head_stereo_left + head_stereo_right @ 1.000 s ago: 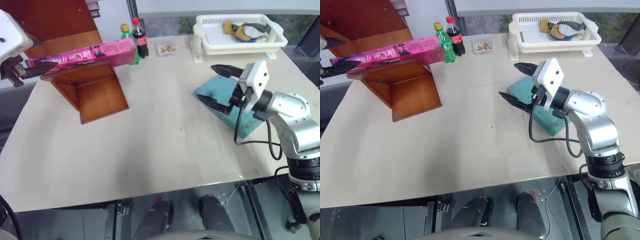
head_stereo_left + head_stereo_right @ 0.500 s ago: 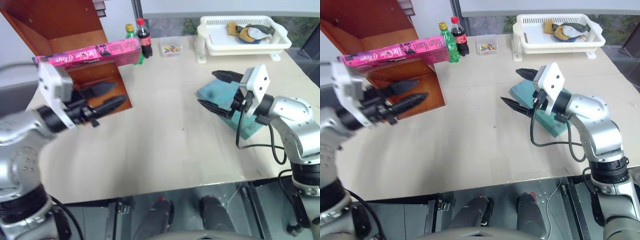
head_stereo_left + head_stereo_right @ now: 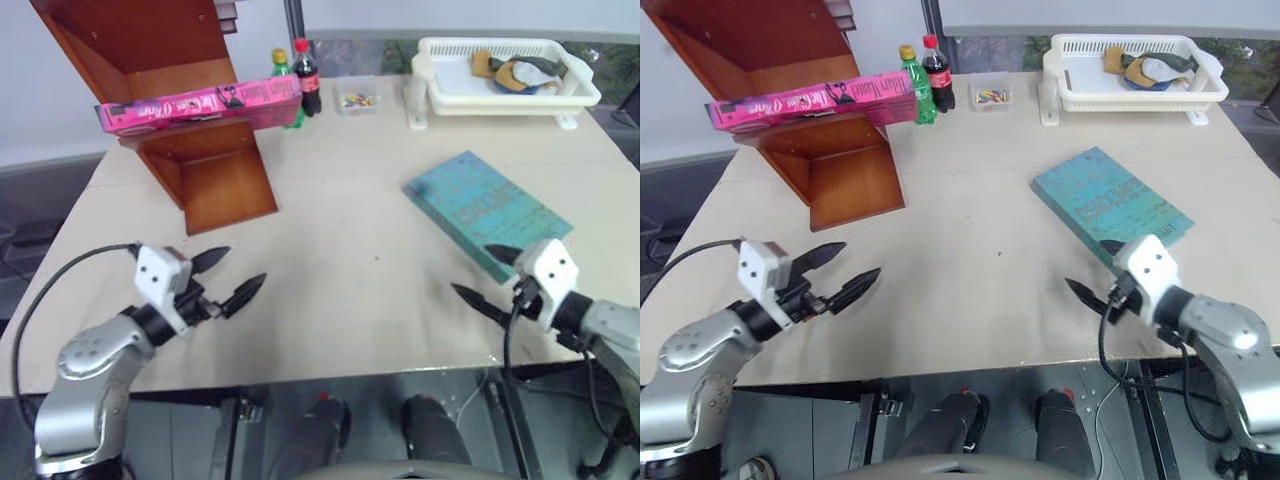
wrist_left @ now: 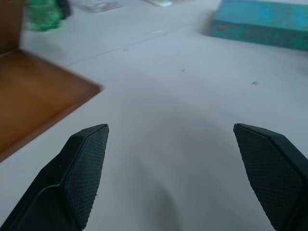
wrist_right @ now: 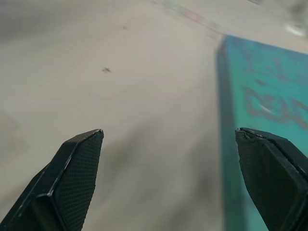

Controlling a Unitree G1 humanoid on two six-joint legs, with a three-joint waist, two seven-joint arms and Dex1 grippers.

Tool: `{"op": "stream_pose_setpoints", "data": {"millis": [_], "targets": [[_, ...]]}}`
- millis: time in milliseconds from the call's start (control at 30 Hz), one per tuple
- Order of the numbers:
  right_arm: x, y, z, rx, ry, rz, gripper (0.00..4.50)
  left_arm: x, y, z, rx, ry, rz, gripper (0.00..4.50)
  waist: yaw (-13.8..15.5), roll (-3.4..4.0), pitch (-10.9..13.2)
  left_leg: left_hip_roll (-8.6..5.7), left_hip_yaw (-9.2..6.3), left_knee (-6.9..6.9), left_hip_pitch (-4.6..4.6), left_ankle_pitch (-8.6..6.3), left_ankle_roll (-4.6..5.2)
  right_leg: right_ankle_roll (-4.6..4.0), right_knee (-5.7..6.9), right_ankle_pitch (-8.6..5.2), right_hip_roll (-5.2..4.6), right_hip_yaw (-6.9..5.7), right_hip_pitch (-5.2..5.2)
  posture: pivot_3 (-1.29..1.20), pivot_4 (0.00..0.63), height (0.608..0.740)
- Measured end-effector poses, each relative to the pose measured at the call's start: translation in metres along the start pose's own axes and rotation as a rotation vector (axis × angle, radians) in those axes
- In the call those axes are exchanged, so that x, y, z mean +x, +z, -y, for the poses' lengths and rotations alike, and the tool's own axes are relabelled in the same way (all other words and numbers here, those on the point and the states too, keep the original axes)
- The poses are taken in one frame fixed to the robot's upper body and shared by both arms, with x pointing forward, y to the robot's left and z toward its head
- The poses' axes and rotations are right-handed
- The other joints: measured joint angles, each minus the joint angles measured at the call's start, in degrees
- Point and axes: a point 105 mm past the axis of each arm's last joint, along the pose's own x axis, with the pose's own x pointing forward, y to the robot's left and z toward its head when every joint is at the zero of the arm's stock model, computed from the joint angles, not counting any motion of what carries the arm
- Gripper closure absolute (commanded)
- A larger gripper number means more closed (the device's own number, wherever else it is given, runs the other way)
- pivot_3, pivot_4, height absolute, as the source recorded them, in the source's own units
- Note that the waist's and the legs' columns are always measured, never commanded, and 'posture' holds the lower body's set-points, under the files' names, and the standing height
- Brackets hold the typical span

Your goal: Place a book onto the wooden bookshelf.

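Note:
The bright pink book [image 3: 200, 102] lies flat on a board of the reddish-brown wooden bookshelf [image 3: 215, 170] at the table's far left, its ends jutting past the side panels. Nothing touches it. My left gripper [image 3: 240, 268] hovers low over the near left of the table, open and empty, well short of the shelf's base [image 4: 33, 96]. My right gripper [image 3: 472, 270] hangs open and empty at the near right, just past the near corner of a teal book [image 3: 487, 208]. The right wrist view has that teal book [image 5: 260, 96] beside one finger.
A green bottle [image 3: 284, 62] and a cola bottle [image 3: 306, 75] stand behind the shelf. A small clear box [image 3: 357, 99] and a white basket [image 3: 578, 97] holding several items sit at the back. Bare tabletop [image 3: 350, 230] lies between the two grippers.
My left gripper has come away from the pink book's end, dropped to the near table edge and opened wide. The right arm has sunk and drawn back off the teal book.

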Motion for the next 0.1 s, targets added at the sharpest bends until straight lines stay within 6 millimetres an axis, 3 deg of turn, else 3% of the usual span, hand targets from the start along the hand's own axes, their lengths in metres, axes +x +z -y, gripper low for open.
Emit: {"op": "stream_pose_setpoints", "data": {"millis": [100], "targets": [[-0.013,-0.0016,0.0071,0.0,-0.053,-0.019,0.0,-0.0055,-0.0016,-0.0037,0.01,-0.009,-0.013,0.05,0.0,0.02,0.0,0.1,0.0,-0.03,0.45,-0.14,-0.2,0.02,-0.15,-0.02,0.02,-0.12,0.55,0.0,0.15,0.74]]}}
